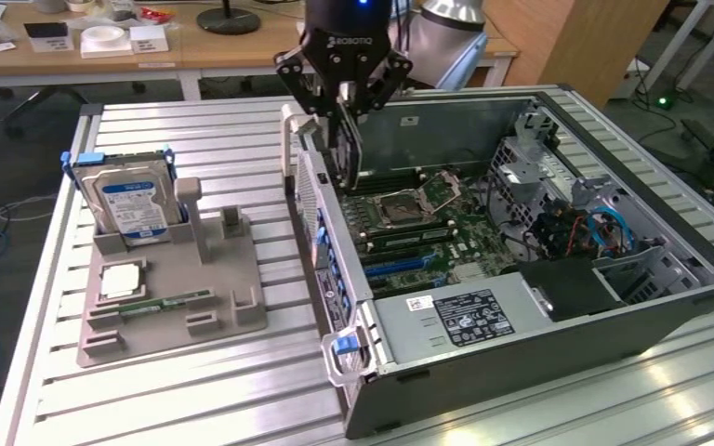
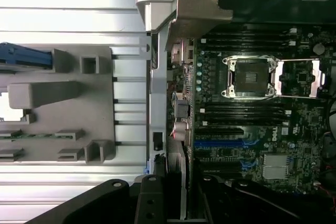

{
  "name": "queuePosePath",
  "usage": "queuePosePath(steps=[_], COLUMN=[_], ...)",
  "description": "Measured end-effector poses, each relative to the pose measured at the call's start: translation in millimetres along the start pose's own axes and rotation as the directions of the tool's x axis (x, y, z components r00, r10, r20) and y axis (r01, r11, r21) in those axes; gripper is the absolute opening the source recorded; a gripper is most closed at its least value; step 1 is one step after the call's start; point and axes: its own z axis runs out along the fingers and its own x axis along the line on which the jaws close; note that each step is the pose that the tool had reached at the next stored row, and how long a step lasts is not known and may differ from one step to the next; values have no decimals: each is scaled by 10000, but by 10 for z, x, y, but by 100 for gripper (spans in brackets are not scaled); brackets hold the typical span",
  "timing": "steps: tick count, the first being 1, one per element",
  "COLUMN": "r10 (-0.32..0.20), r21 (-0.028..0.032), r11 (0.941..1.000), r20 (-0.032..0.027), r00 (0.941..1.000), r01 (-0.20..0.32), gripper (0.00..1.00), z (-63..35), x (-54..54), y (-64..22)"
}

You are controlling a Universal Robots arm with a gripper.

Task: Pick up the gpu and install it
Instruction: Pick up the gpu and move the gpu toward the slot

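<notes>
The gpu hangs upright and edge-on, a thin dark card with my gripper shut on its top edge. It hovers just inside the open computer case, close to the case's rear wall and above the motherboard. In the wrist view the gpu appears as a narrow silvery-edged strip between my dark fingers, in line with the rear ports and beside the blue slot. My gripper sits directly over it.
A grey fixture lies on the slatted table at the exterior view's left, holding a silver hard drive, a narrow memory stick and a square chip. The power supply and cables occupy the case's near side.
</notes>
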Motion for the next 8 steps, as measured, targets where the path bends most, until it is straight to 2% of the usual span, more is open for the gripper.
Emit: queuePosePath(steps=[8], r10=[-1], r21=[0], r11=[10000], r20=[1], r00=[10000], r01=[1], gripper=[27], z=[11], x=[-272], y=[11])
